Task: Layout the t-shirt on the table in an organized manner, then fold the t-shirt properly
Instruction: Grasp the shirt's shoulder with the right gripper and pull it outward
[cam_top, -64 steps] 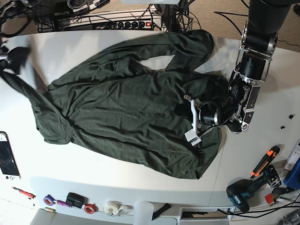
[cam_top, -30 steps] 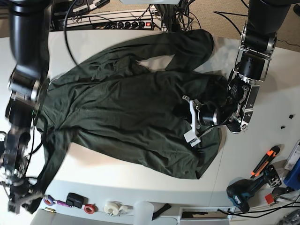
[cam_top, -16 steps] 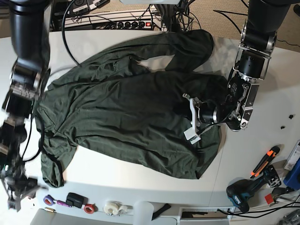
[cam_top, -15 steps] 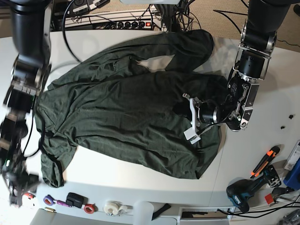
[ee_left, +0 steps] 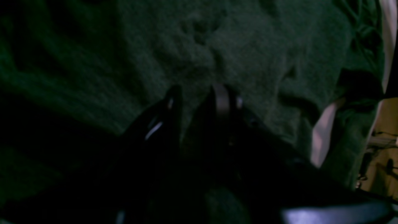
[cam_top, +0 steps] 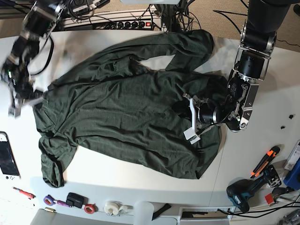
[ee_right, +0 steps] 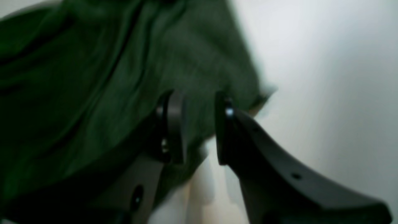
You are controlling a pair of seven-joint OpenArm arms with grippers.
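1. T-shirt (cam_top: 126, 117) lies spread across the white desk (cam_top: 262, 154).
2. Left gripper (ee_left: 199, 93) hovers above the fabric, narrowly parted, gripping nothing visible.
3. The right wrist view shows the right gripper (ee_right: 199, 124) parted, empty, at the shirt's edge.

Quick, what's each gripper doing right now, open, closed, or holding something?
Left gripper: jaws slightly apart above the t-shirt; a grip cannot be told.
Right gripper: open, holding nothing.
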